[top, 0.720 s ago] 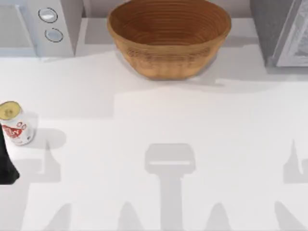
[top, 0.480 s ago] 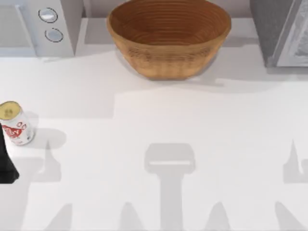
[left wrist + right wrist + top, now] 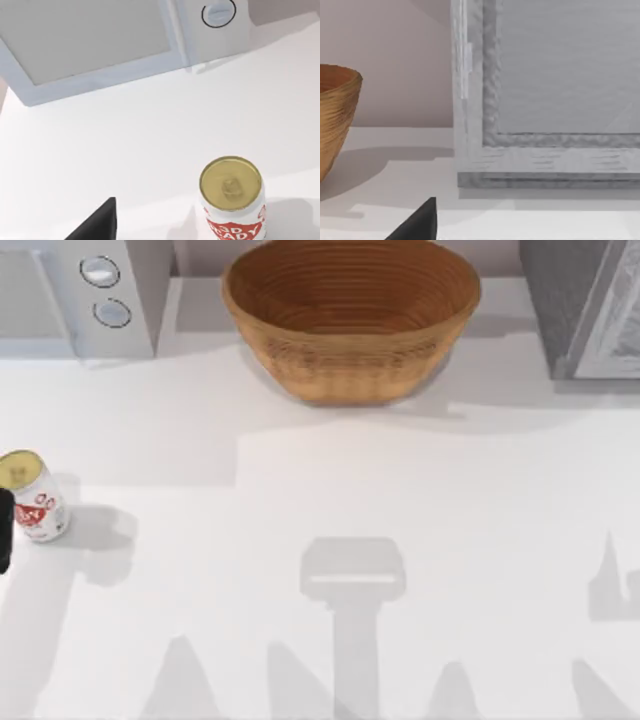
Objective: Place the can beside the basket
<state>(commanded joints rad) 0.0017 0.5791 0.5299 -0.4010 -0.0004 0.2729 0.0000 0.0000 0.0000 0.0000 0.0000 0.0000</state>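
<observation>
The can (image 3: 30, 497) stands upright on the white table (image 3: 400, 500), at the far left edge of the top view, about halfway down. Its dull gold top (image 3: 230, 181) faces up, and red lettering shows on its white side. It casts a soft shadow to its right.

Just to the left of the can, at the very edge of the top view, is a dark piece of the left gripper (image 3: 5, 530). It sits close beside the can; whether it touches cannot be told. In the left wrist view one black fingertip (image 3: 97, 225) shows near the can with bare table between them. How wide this gripper stands cannot be told.

The basket (image 3: 350, 315) sits at the back of the table near the middle, well apart from the can. It is round, woven, tan-brown, with ribbed rings inside, and nothing lies in it. The right wrist view catches one side of it (image 3: 337, 115).

A white microwave (image 3: 90, 295) with two round knobs stands at the back left, between the can's side of the table and the basket. A grey cabinet (image 3: 585, 305) stands at the back right.

The right gripper shows as a single black fingertip (image 3: 417, 225) in the right wrist view, facing the cabinet, away from the can. Its opening cannot be told either.
</observation>
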